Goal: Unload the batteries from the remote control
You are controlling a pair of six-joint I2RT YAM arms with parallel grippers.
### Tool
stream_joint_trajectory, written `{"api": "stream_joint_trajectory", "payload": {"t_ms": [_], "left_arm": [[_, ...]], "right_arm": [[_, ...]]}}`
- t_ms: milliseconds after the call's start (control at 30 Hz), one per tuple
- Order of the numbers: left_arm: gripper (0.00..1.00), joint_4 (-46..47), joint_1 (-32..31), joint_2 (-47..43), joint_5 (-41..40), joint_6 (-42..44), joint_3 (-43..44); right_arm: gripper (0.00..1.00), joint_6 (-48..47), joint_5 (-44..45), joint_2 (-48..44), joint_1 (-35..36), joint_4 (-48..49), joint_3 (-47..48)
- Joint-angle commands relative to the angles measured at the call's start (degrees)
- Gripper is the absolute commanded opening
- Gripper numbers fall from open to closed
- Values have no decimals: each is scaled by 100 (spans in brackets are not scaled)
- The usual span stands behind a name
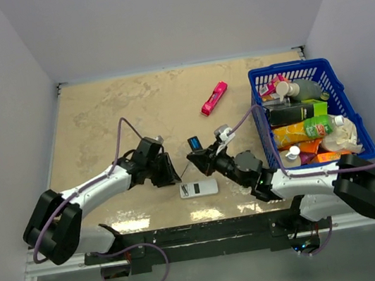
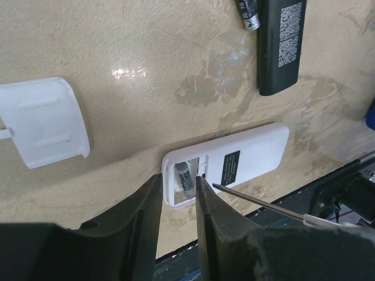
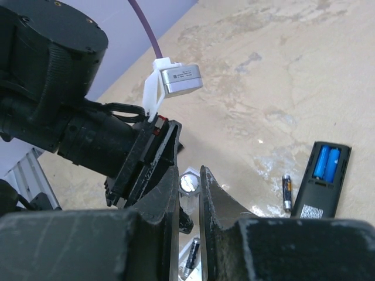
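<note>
The white remote point(image 1: 198, 188) lies face down with its compartment open. In the left wrist view, the white remote point(image 2: 240, 164) holds one greyish battery point(image 2: 185, 175). My left gripper point(image 2: 179, 186) hovers over that end, jaws slightly apart and empty. My right gripper point(image 3: 188, 174) is shut on a clear-handled screwdriver point(image 3: 189, 185); its thin shaft point(image 2: 263, 203) points at the compartment. The same battery point(image 3: 191, 264) shows below the handle. A black remote point(image 3: 324, 175) holds two blue batteries point(image 3: 326, 161). A loose greyish battery point(image 3: 286, 192) lies beside it.
A white battery cover point(image 2: 44, 120) lies left of the white remote. A pink object point(image 1: 214, 98) lies farther back. A blue basket point(image 1: 342, 87) full of packages stands at the right. The table's front edge runs just below the white remote.
</note>
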Motion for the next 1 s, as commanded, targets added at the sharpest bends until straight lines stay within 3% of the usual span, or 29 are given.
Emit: {"api": "stream_joint_trajectory", "payload": {"t_ms": [0,233,600,967], "left_arm": [[34,-238,124,-363,-154,326,205],[32,-18,159,-320,250,484,-76],[23,114,168,-4,224,555,-375],[22,755,159,348,717,344,-718]], "right_arm": [[0,-370,-444,-308,-38,-788,342],[0,-405,-561,-404,-38,-885,174],[0,-519,-710,26,-38,-1035,385],[0,-264,-956,307,-30,-683,324]]}}
